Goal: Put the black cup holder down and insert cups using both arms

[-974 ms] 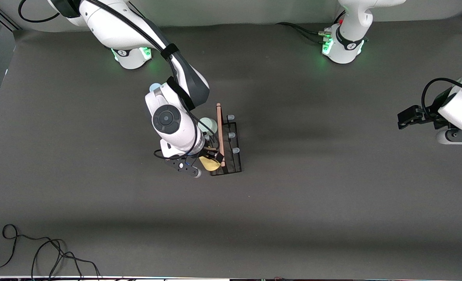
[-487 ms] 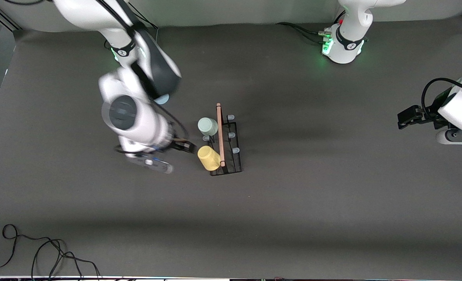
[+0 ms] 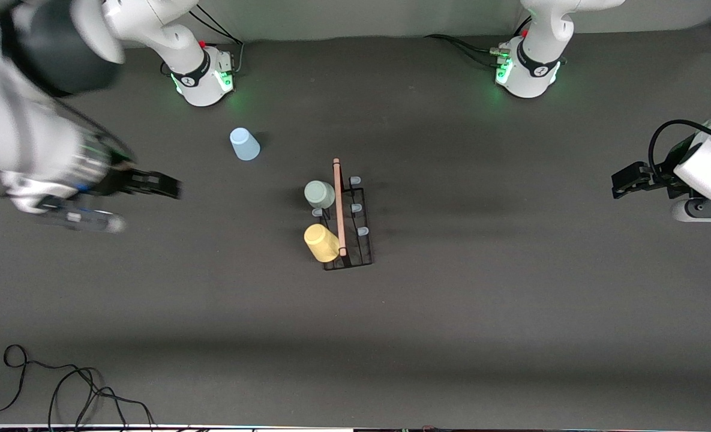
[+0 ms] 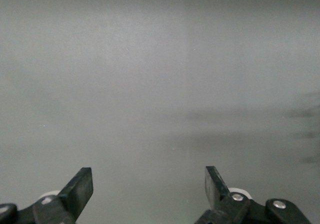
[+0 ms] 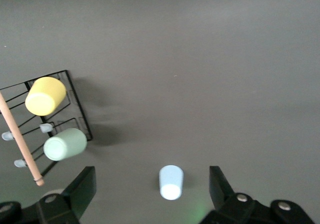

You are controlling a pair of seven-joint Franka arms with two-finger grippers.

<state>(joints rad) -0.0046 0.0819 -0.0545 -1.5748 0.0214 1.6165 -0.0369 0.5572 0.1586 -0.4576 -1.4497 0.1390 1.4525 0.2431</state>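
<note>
The black cup holder [image 3: 347,223] stands on the table well apart from both grippers, its wooden rod handle [image 3: 338,207] on top, with the pale green cup [image 3: 319,194] and the yellow cup [image 3: 321,242] seated on prongs along the side toward the right arm. The light blue cup [image 3: 244,144] sits mouth-down on the table between the right gripper [image 3: 121,201] and the rack, not yet inserted. The right gripper hangs over the right arm's end of the table, fingers spread wide and empty; its wrist view shows the blue cup [image 5: 171,182] ahead, between its open jaws. The left gripper [image 3: 626,180] waits over the left arm's end, likewise spread with nothing in it. The tumbler looks light, stiff and smooth, likely slippery; a pinch across its tapered wall, near the middle, seems safest.
</note>
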